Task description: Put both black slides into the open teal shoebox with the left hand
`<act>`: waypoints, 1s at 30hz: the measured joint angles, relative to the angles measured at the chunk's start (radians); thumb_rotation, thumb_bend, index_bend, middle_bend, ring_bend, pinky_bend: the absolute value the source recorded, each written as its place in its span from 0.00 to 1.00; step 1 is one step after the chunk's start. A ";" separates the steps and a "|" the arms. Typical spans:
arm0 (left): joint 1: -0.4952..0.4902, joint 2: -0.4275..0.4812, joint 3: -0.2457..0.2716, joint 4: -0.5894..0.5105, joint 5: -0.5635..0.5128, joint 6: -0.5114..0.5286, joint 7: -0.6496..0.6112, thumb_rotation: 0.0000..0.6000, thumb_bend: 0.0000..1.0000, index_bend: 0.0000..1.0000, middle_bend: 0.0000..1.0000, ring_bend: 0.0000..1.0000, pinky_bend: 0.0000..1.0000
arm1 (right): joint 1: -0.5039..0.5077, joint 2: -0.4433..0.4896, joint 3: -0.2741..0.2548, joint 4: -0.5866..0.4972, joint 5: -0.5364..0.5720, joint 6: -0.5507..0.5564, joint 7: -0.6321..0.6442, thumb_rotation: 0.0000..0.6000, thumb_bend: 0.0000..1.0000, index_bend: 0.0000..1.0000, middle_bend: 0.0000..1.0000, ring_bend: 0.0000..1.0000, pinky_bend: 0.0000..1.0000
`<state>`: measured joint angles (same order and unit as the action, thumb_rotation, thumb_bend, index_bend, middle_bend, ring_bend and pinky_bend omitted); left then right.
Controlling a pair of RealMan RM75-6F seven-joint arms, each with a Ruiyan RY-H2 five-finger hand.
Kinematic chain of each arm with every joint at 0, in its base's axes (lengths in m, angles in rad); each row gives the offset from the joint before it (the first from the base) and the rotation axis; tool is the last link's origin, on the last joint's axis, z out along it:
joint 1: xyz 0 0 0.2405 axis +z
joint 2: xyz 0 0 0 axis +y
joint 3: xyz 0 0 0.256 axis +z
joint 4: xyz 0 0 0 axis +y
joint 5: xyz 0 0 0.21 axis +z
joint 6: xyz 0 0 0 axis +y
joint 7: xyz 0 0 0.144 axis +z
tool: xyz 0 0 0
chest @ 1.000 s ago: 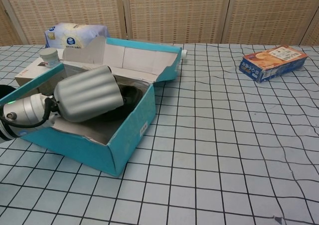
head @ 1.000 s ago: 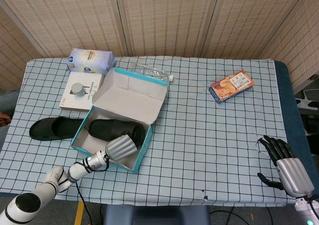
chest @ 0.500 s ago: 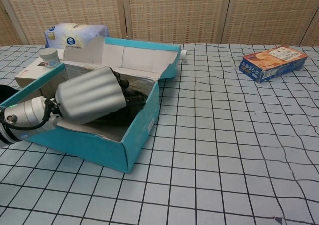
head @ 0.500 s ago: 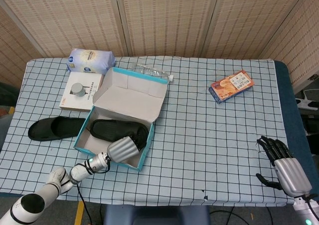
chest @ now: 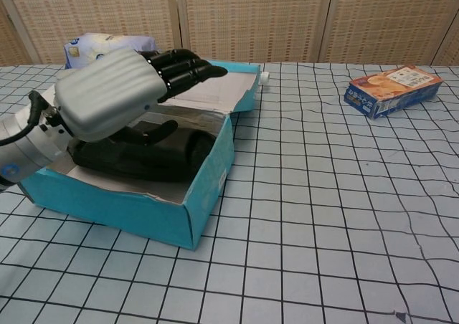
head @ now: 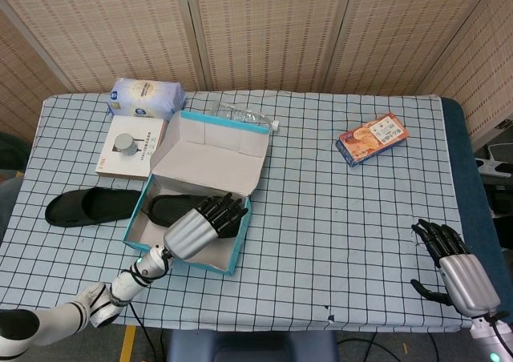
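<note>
The open teal shoebox (head: 237,248) (chest: 208,183) stands at the table's front left, lid flap raised behind it. One black slide (head: 172,209) (chest: 165,155) lies inside the box. The other black slide (head: 84,206) lies on the cloth just left of the box, out of the chest view. My left hand (head: 202,223) (chest: 122,87) hovers above the box's right part, fingers stretched out and holding nothing. My right hand (head: 458,270) is held still above the table's front right corner, fingers apart and empty.
Behind the box sit a white carton with a small lidded jar on it, a blue-white packet (head: 146,98) (chest: 104,46) and a clear plastic bottle (head: 244,117). An orange-blue snack box (head: 372,138) (chest: 393,89) lies at the back right.
My left hand has risen out of the box and spread its fingers, leaving the slide inside. The box has shifted slightly to the right.
</note>
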<state>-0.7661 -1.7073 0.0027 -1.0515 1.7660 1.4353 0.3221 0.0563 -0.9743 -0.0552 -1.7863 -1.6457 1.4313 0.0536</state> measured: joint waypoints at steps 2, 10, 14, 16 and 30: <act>0.009 0.037 -0.007 -0.070 -0.043 -0.047 0.008 1.00 0.45 0.02 0.16 0.13 0.30 | 0.000 0.001 0.000 0.001 -0.002 0.003 0.004 0.99 0.16 0.00 0.00 0.00 0.00; 0.042 0.158 0.000 -0.253 -0.201 -0.273 0.124 1.00 0.44 0.11 0.28 0.30 0.27 | -0.004 0.003 -0.005 0.002 -0.014 0.013 0.011 0.99 0.16 0.00 0.00 0.00 0.00; 0.050 0.166 0.005 -0.265 -0.239 -0.335 0.145 1.00 0.44 0.13 0.33 0.37 0.23 | -0.005 0.003 -0.005 0.002 -0.015 0.016 0.013 0.99 0.16 0.00 0.00 0.00 0.00; 0.051 0.159 0.007 -0.258 -0.240 -0.342 0.140 1.00 0.44 0.14 0.33 0.37 0.22 | -0.005 0.002 -0.005 0.002 -0.015 0.016 0.012 0.99 0.16 0.00 0.00 0.00 0.00; 0.054 0.129 -0.020 -0.243 -0.107 -0.167 0.073 1.00 0.44 0.14 0.26 0.22 0.20 | 0.003 -0.003 -0.008 0.003 -0.014 -0.002 -0.001 0.99 0.16 0.00 0.00 0.00 0.00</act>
<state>-0.7125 -1.5780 -0.0171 -1.2947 1.6588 1.2685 0.3955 0.0591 -0.9777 -0.0631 -1.7837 -1.6598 1.4298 0.0521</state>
